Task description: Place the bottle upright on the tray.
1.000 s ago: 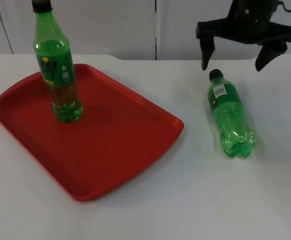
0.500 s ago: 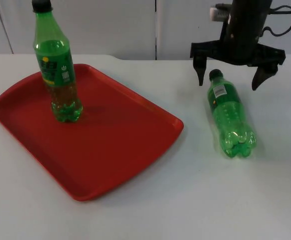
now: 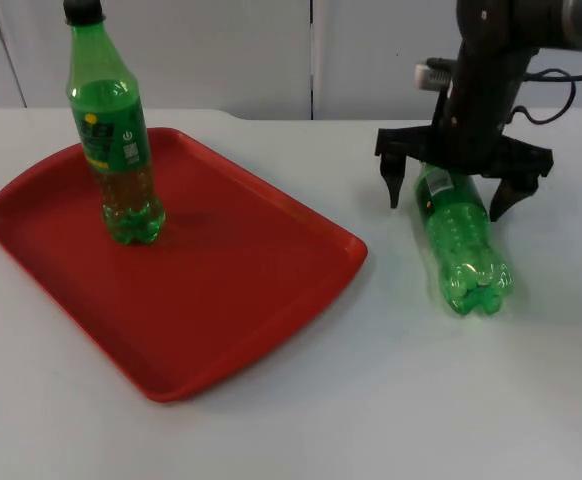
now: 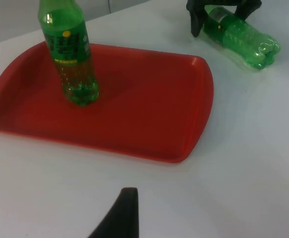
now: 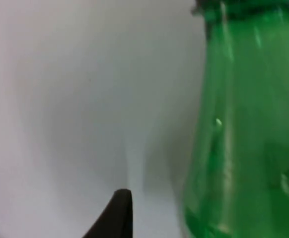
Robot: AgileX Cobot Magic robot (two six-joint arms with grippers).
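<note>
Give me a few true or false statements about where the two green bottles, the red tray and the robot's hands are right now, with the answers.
1. A green bottle stands upright on the red tray. True.
2. The lying bottle rests on the tray. False: it lies on the white table, beside the tray.
3. The right hand is open, its fingers straddling the lying bottle's neck end. True.
4. The lying bottle's base points toward the wall. False: its base points toward the camera.
5. The left hand grips the upright bottle. False: it waits apart.
</note>
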